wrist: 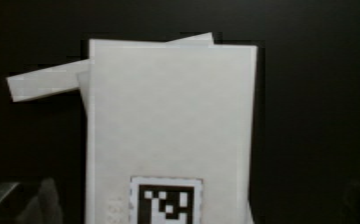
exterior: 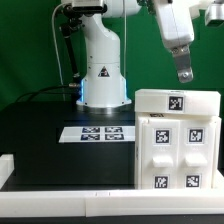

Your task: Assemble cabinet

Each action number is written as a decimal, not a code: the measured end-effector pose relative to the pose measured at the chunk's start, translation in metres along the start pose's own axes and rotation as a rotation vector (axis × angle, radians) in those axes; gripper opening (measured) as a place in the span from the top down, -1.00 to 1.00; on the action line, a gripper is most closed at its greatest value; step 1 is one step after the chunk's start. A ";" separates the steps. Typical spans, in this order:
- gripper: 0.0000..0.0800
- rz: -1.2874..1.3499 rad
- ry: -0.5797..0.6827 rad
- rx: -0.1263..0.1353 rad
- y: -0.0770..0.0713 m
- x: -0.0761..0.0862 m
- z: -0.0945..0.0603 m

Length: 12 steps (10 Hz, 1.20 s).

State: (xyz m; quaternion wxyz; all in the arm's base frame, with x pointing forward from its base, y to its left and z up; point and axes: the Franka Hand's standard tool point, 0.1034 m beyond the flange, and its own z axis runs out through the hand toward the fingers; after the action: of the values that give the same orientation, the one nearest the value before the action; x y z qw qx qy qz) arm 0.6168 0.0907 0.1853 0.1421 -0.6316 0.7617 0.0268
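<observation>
The cabinet [exterior: 177, 140] is a large white box at the exterior view's right. Its front shows two drawers, each with two black-and-white tags. A white top part [exterior: 178, 100] with one tag sits on it. My gripper [exterior: 185, 72] hangs in the air a little above the cabinet's top and touches nothing. In the wrist view the cabinet's white top [wrist: 168, 110] fills the middle, with a tag [wrist: 164, 200] on it. A white edge [wrist: 35, 84] juts out askew from under it. My gripper [wrist: 180, 208] is open and empty, its dim fingertips [wrist: 13, 196] wide apart.
The marker board [exterior: 100, 132] lies on the black table [exterior: 40, 130] beside the cabinet. The white robot base [exterior: 103, 70] stands behind it. The table's raised white border [exterior: 60, 200] runs along the front. A green wall is at the back.
</observation>
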 end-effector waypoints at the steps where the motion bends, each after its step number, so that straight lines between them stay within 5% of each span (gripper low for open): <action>1: -0.99 -0.008 0.002 -0.004 0.001 0.000 0.002; 3: -0.99 -0.294 0.042 -0.051 0.002 -0.004 0.008; 7: -0.99 -0.822 0.031 -0.087 -0.003 -0.007 0.008; 12: -0.99 -1.185 0.020 -0.094 -0.003 -0.007 0.009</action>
State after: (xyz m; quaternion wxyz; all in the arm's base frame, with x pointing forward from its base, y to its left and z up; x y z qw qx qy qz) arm 0.6228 0.0984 0.1790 0.0976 -0.9550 0.2784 -0.0295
